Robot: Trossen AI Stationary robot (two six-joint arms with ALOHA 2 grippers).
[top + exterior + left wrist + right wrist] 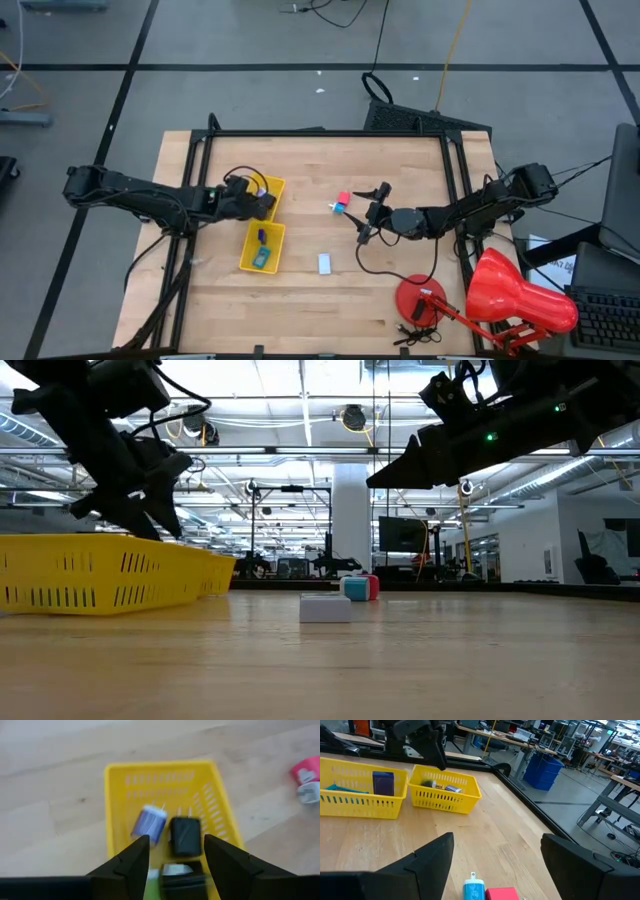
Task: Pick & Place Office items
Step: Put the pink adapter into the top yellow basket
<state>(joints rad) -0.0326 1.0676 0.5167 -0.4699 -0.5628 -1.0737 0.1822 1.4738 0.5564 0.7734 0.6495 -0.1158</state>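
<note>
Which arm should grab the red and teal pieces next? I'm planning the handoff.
The right. Its gripper hovers open beside the small red block and teal piece, both visible between its jaws in the right wrist view. The left gripper is over the yellow plastic basket.

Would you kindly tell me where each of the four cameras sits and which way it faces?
High view: overhead, straight down on the table; both arms show.
Low view: table-top height, level across into the room; both arms hang in from above.
Left wrist view: down past the open left pincer into a yellow basket.
Right wrist view: across the table past the open right pincer.
Shared: the pink-red piece shows in high and right wrist views.
</note>
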